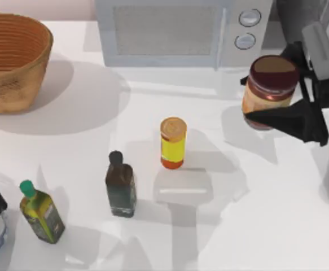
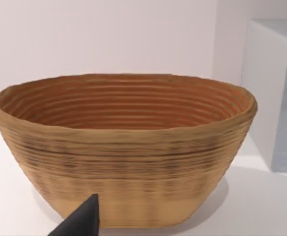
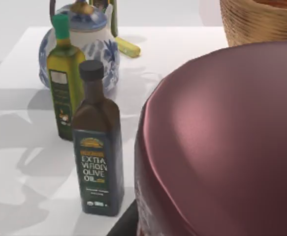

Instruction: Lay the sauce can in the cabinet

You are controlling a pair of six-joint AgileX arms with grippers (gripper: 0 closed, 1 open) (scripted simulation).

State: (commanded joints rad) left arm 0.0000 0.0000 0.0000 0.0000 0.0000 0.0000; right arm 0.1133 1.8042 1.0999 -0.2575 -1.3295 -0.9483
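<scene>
Gripped by the right end effector point(image 1: 277, 104) at the far right of the bench point(image 1: 226, 226): the sauce can point(image 1: 269, 90), maroon top up, dark fingers point(image 1: 288, 118) clamped on its sides, just in front of the microwave point(image 1: 181, 31). Alongside at the far right corner, the dark cabinet point(image 1: 299, 17). Mid-bench, a yellow cylinder point(image 1: 172, 143); nearer left, two oil bottles point(image 1: 121, 184). Parked at the near left, the left end effector point(image 2: 81, 221), facing the woven basket point(image 2: 123, 147), finger state impossible to tell.
</scene>
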